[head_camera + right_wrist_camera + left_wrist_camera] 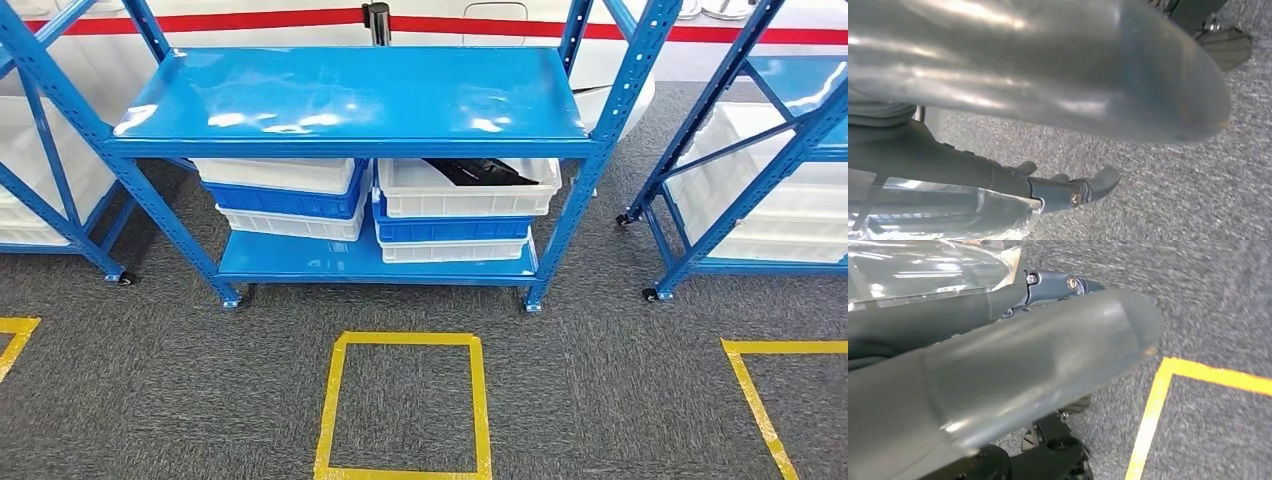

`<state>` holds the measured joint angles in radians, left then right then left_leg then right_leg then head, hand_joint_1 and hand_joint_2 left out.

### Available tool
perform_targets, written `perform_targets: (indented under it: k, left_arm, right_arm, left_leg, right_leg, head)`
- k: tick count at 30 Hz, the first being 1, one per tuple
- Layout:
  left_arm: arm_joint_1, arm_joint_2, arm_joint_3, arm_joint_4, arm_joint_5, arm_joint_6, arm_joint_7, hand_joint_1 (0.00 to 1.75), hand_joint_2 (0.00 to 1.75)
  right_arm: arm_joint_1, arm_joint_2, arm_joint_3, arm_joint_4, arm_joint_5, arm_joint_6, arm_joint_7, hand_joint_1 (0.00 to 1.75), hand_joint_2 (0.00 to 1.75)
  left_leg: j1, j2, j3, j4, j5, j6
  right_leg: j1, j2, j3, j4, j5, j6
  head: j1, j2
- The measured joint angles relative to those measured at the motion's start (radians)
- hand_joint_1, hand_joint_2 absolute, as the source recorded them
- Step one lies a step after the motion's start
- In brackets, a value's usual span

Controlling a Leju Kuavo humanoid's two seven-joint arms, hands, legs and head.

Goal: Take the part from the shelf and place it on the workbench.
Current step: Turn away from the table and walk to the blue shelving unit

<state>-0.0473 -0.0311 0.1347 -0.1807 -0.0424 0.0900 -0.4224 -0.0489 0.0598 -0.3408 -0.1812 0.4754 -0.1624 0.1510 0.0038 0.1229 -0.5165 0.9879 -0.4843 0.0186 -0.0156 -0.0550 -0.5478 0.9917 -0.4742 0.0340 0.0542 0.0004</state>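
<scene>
The black part (478, 171) lies in the top white bin (465, 200) on the right side of the blue shelf's (350, 100) lower level, partly hidden under the top board. My left hand (998, 355) hangs over the grey carpet, its thick thumb close to the camera and its dark fingers (1063, 285) stretched out with nothing in them. My right hand (1048, 70) hangs the same way, and its fingers (1078, 192) are also straight and hold nothing. Clear plastic film lies along the fingers of both hands.
White and blue bins (285, 200) are stacked on the left of the lower shelf. More blue racks with white bins stand at the left (40, 170) and right (770, 190). A yellow tape square (405, 342) marks the carpet in front of the shelf.
</scene>
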Motion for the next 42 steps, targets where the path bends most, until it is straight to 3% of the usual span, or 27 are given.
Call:
perform_targets:
  k: [1,3,5,7,8,9,12,14,16,20,21,25,30,31,34,35,42]
  left_arm:
    - [-0.002,-0.001,0.0,0.0,0.0,0.0,-0.002,0.0,0.0]
    - [-0.004,-0.002,0.0,0.0,-0.001,0.0,-0.005,0.0,0.0]
    - [-0.001,-0.003,0.0,0.0,-0.001,0.001,-0.006,0.0,0.0]
    - [0.004,-0.003,0.0,0.001,-0.001,0.006,-0.005,0.0,0.0]
    - [0.005,-0.003,0.0,0.001,0.0,0.011,-0.003,0.0,0.0]
    - [0.005,-0.004,0.0,0.001,0.0,0.017,0.0,0.0,0.0]
    - [0.004,-0.003,0.001,0.001,0.0,0.032,0.01,0.0,0.0]
    - [0.003,-0.005,0.001,0.001,0.0,0.037,0.013,0.0,0.0]
    - [0.004,-0.007,0.001,0.001,0.0,0.039,0.016,0.0,0.0]
    - [0.004,-0.008,0.002,0.001,-0.003,0.054,0.037,0.0,1.75]
    - [0.004,-0.008,0.002,0.001,-0.005,0.06,0.042,0.0,1.75]
    - [0.004,-0.012,0.003,0.001,-0.007,0.071,0.046,0.0,1.75]
    - [0.013,-0.014,0.001,-0.008,-0.012,0.073,0.068,0.0,1.75]
    - [0.019,-0.013,-0.002,-0.013,-0.012,0.07,0.081,0.0,1.31]
    - [0.042,-0.01,-0.013,-0.033,-0.009,0.052,0.126,0.0,0.0]
    - [0.05,-0.009,-0.018,-0.041,-0.006,0.044,0.142,0.0,0.0]
    - [0.104,0.002,-0.055,-0.101,0.013,-0.007,0.25,0.0,0.0]
  right_arm:
    - [0.001,0.0,0.0,0.0,0.002,-0.001,0.001,0.0,0.0]
    - [0.002,0.0,0.0,0.0,0.005,-0.003,0.002,0.0,0.0]
    - [0.0,0.0,-0.001,0.0,0.008,-0.005,0.003,0.0,0.0]
    - [0.0,0.0,0.0,0.0,0.015,-0.013,0.005,0.0,0.0]
    - [0.001,0.001,0.0,0.0,0.023,-0.021,0.007,0.0,0.0]
    - [0.002,0.001,0.0,0.0,0.032,-0.03,0.01,0.0,0.0]
    - [0.002,0.001,0.001,0.0,0.054,-0.052,0.016,0.0,0.0]
    - [0.001,0.002,0.001,0.0,0.059,-0.057,0.018,0.0,0.0]
    - [0.0,0.001,0.001,0.0,0.062,-0.059,0.019,0.0,0.0]
    - [-0.001,0.001,0.003,0.0,0.075,-0.062,0.029,0.0,0.0]
    - [-0.001,0.001,0.004,0.0,0.081,-0.064,0.032,0.0,0.0]
    - [-0.001,0.001,0.01,0.0,0.095,-0.067,0.037,0.0,1.75]
    - [0.01,-0.001,0.034,-0.007,0.069,-0.058,0.03,0.0,1.75]
    - [0.017,-0.002,0.046,-0.012,0.05,-0.05,0.025,0.0,1.75]
    - [0.04,-0.007,0.08,-0.032,-0.018,-0.023,0.004,0.0,0.44]
    - [0.049,-0.009,0.092,-0.039,-0.043,-0.014,-0.004,0.0,0.0]
    - [0.104,-0.027,0.178,-0.097,-0.21,0.054,-0.059,0.0,0.0]
  left_leg:
    - [0.004,0.002,0.002,0.002,-0.003,-0.006]
    - [0.012,-0.038,-0.011,0.04,-0.035,-0.019]
    - [0.016,-0.1,-0.063,0.162,-0.11,-0.025]
    - [0.017,-0.121,-0.122,0.283,-0.158,-0.026]
    - [0.017,-0.123,-0.132,0.297,-0.151,-0.025]
    - [0.017,-0.124,-0.124,0.272,-0.125,-0.022]
    - [0.015,-0.133,-0.036,0.075,-0.022,-0.009]
    - [0.013,-0.138,-0.01,0.011,-0.001,-0.009]
    - [0.007,-0.137,-0.012,0.007,0.0,-0.011]
    - [-0.006,-0.137,-0.015,0.008,0.002,0.002]
    - [-0.008,-0.137,-0.017,0.009,0.003,0.004]
    - [-0.013,-0.138,-0.02,0.01,0.006,0.009]
    - [-0.013,-0.137,-0.02,0.01,0.004,0.011]
    - [-0.013,-0.137,-0.02,0.01,0.004,0.011]
    - [-0.013,-0.137,-0.02,0.01,0.004,0.011]
    - [-0.012,-0.137,-0.02,0.01,0.004,0.011]
    - [-0.01,-0.137,-0.02,0.01,0.004,0.011]
  right_leg:
    - [-0.005,0.011,0.0,-0.001,0.002,-0.008]
    - [-0.012,0.032,0.002,-0.004,0.008,-0.025]
    - [-0.012,0.051,0.0,-0.005,0.013,-0.036]
    - [-0.008,0.069,-0.002,-0.004,0.015,-0.04]
    - [-0.006,0.077,-0.002,-0.004,0.016,-0.041]
    - [-0.005,0.083,-0.001,-0.004,0.016,-0.041]
    - [-0.001,0.097,0.003,-0.002,0.015,-0.039]
    - [0.009,0.1,-0.003,0.002,0.011,-0.037]
    - [0.014,0.1,-0.011,0.004,0.008,-0.035]
    - [0.01,0.099,-0.01,0.003,0.013,-0.022]
    - [0.009,0.099,-0.009,0.003,0.014,-0.02]
    - [0.006,0.099,-0.011,0.003,0.017,-0.017]
    - [0.002,0.099,-0.011,0.003,0.017,-0.016]
    - [0.002,0.099,-0.011,0.003,0.017,-0.016]
    - [0.003,0.099,-0.012,0.003,0.017,-0.016]
    - [0.003,0.099,-0.012,0.003,0.017,-0.016]
    - [0.005,0.099,-0.012,0.003,0.016,-0.016]
  head:
    - [0.0,0.0]
    - [0.0,0.0]
    - [-0.002,0.0]
    - [-0.002,0.0]
    - [-0.002,0.0]
    - [-0.002,0.0]
    - [-0.002,0.0]
    - [-0.001,0.0]
    - [-0.001,0.0]
    - [-0.001,0.0]
    - [-0.001,0.0]
    - [-0.001,0.0]
    - [-0.001,0.0]
    - [-0.001,0.0]
    - [-0.001,0.0]
    - [-0.001,0.0]
    - [-0.001,0.0]
